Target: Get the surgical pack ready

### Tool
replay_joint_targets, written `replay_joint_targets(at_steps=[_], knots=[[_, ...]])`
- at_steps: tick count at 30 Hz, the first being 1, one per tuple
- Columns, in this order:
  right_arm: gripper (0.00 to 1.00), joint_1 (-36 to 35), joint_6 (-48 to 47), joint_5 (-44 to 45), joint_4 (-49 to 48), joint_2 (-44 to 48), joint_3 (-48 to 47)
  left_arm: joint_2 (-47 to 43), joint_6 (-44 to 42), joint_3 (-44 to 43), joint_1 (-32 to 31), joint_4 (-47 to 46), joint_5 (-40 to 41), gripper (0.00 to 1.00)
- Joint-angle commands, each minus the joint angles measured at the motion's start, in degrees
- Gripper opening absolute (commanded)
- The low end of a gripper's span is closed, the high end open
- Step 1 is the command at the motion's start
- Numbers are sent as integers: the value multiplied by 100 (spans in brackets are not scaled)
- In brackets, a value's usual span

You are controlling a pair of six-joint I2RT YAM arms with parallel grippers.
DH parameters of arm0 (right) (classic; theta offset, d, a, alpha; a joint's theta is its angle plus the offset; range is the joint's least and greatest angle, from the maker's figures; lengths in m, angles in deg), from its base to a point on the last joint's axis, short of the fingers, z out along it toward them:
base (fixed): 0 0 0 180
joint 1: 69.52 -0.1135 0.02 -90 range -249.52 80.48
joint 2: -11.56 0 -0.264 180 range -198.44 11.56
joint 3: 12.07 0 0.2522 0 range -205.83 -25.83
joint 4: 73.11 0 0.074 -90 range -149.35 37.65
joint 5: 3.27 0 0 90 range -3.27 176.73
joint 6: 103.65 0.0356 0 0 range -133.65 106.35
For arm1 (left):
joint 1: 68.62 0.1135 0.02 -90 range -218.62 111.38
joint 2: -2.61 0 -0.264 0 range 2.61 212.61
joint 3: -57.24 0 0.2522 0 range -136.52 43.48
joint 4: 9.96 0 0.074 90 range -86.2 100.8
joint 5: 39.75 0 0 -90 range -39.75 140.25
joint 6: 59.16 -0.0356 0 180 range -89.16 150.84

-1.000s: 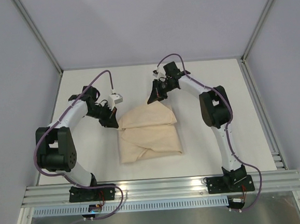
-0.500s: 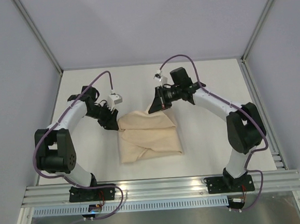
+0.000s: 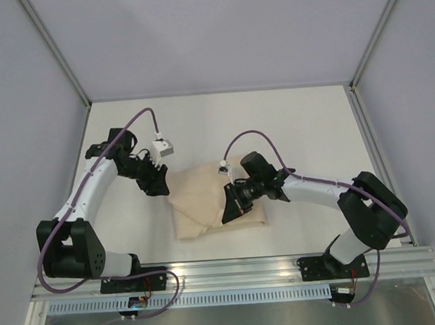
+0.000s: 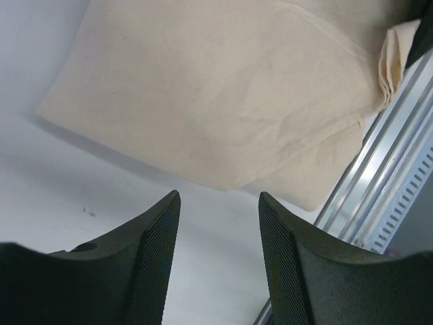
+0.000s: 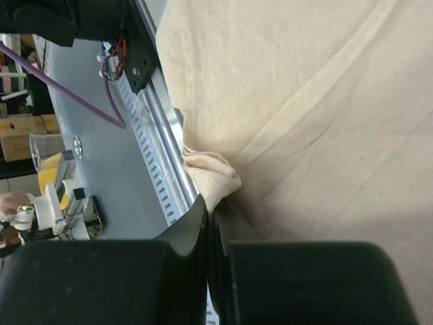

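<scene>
One folded cloth (image 3: pixel 195 209); left claw (image 3: pixel 157 185) agape beside its edge

White table top (image 3: pixel 304 118), matt and plain. Closed in on three sides by pale grey walls (image 3: pixel 215 35), with slanted metal posts (image 3: pixel 52 47) at the far corners. Along the near edge, a ribbed aluminium rail (image 3: pixel 234 272), and just below it a slotted white strip (image 3: pixel 235 294). Beyond the rail, in the right wrist view, a grey surface (image 5: pixel 101 169), brown cardboard boxes (image 5: pixel 20 132) and perhaps a clear cup (image 5: pixel 44 150), too blurred to tell.
</scene>
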Motion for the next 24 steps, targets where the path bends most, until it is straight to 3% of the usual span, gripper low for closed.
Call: replay_joint_targets(at_steps=[1,3,4,6,7,8,10,12,13,18,19,24], knots=[[1,-453,-49,297,-777,225,261,19,664,108,14,-294,203,59],[6,-604,-57,473,-779,102,280,194,1000,38,14,-443,466,59],[15,-709,-66,665,-779,58,297,369,1262,-58,14,-470,537,61],[23,-780,-110,807,-779,23,350,563,1414,-155,14,-418,704,61],[34,-815,-136,921,-718,40,359,686,1467,-191,14,-417,722,62],[53,-824,-180,948,-613,66,333,730,1528,-191,-12,-452,740,62],[72,-911,-408,1158,-130,311,245,775,1573,-182,-74,-505,897,63],[77,-973,-610,1316,360,784,87,792,1590,-173,-144,-505,951,67],[84,-991,-654,1465,503,970,26,792,1599,-182,-162,-514,933,68],[94,-947,-813,2571,1705,1744,-597,924,1783,-279,-188,-558,863,72],[96,-782,-700,3087,1856,1832,-695,1029,1810,-331,-188,-558,880,72],[94,289,-181,3856,2297,1570,-784,1328,1933,-454,-223,-646,854,71]])
